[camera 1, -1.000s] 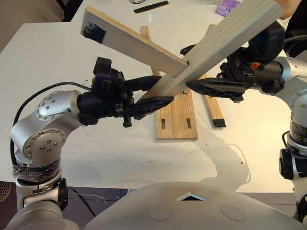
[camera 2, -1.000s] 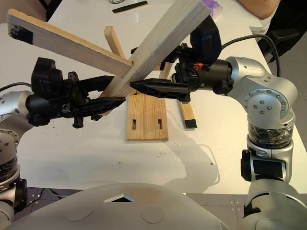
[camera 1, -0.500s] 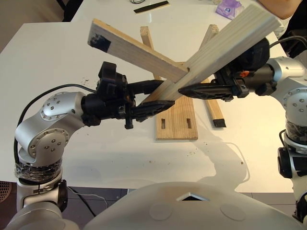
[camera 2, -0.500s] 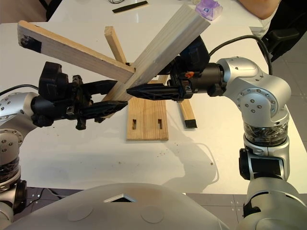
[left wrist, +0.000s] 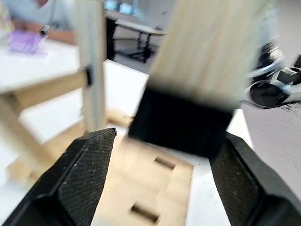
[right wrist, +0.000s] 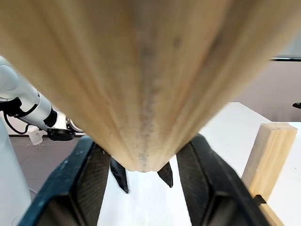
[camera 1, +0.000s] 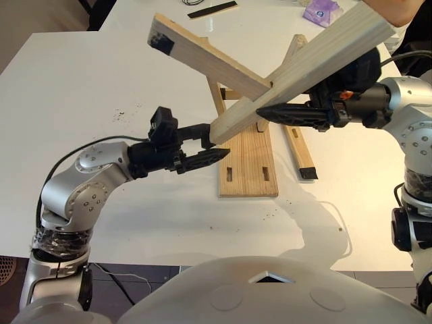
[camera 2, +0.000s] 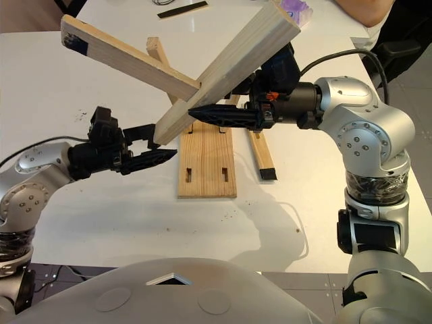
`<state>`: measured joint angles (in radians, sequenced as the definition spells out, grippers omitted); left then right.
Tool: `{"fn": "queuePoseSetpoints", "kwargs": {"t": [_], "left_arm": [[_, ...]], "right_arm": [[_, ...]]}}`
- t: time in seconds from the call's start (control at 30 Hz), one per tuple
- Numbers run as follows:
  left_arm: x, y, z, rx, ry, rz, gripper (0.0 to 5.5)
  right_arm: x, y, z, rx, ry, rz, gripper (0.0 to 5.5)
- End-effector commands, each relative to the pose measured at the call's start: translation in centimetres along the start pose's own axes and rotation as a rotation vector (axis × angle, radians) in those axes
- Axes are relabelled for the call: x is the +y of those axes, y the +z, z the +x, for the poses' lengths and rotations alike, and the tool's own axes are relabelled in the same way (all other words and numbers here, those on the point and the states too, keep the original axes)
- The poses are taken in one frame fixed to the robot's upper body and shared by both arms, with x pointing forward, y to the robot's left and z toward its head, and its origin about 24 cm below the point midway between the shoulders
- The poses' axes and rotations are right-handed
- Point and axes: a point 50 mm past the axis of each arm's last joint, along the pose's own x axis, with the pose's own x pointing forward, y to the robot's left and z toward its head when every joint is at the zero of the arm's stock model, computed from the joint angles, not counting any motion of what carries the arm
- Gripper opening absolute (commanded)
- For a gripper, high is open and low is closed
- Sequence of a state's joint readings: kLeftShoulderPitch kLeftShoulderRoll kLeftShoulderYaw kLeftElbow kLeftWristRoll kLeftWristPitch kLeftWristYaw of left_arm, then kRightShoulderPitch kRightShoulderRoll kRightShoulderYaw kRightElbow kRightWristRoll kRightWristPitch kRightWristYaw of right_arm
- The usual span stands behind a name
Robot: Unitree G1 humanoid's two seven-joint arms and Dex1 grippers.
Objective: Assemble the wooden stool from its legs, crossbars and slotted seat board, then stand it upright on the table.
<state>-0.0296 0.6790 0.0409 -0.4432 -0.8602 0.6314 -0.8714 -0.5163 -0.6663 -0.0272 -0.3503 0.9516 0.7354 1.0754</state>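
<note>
Holding our left gripper (camera 1: 217,140) well above the counter (camera 1: 101,81), we keep its fingers spread apart. The black-capped lower end (left wrist: 181,125) of the joined legs (camera 1: 317,50) sits between them, and we cannot tell whether either pad touches it. These two planks are joined in a T and hang tilted in the air. Just past the joint, our right gripper (camera 1: 264,110) has its fingers clamped on the longer plank, one on each face. Beneath, the seat board (camera 1: 246,175) lies flat on the counter with its slots facing up. A second pair of legs (camera 1: 300,152) stands up from its far end. Farther back are a purple packet (camera 1: 318,11) and a black strip (camera 1: 212,9).
</note>
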Motion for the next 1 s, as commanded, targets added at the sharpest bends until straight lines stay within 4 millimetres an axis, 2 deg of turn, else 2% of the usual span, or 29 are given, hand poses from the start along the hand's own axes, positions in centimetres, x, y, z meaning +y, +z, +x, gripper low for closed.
{"fn": "queuePoseSetpoints", "kwargs": {"t": [0.03,0.13,0.23,0.33,0.53,0.8,0.9,1.0], "left_arm": [[1.0,-1.3,-2.2,0.016,0.102,-0.008,3.37],[1.3,-2.1,-3.1,0.034,0.152,-0.011,3.37],[1.9,-3.3,-3.8,0.058,0.203,-0.021,3.37],[2.1,-3.5,-4.0,0.053,0.21,-0.021,3.37],[2.6,-4.4,-4.3,0.091,0.229,0.003,3.37],[3.0,-4.1,-3.9,0.099,0.219,0.026,3.37],[3.0,-4.2,-3.7,0.1,0.222,0.026,3.37],[3.1,-4.5,-3.6,0.103,0.23,0.028,3.37]], "right_arm": [[0.3,-0.5,-2.8,0.121,-0.076,-0.023,2.03],[1.2,-2.0,-4.5,0.24,-0.074,0.011,2.03],[1.9,-3.3,-5.2,0.332,-0.041,0.027,2.03],[1.9,-5.1,-5.8,0.455,-0.04,-0.018,2.03],[1.3,-6.6,-5.5,0.499,-0.048,-0.079,2.03],[1.3,-8.6,-5.9,0.563,-0.038,-0.083,2.03],[1.2,-10.2,-6.1,0.656,0.011,-0.058,2.03],[1.4,-12.8,-6.1,0.74,0.092,0.03,2.03]]}}
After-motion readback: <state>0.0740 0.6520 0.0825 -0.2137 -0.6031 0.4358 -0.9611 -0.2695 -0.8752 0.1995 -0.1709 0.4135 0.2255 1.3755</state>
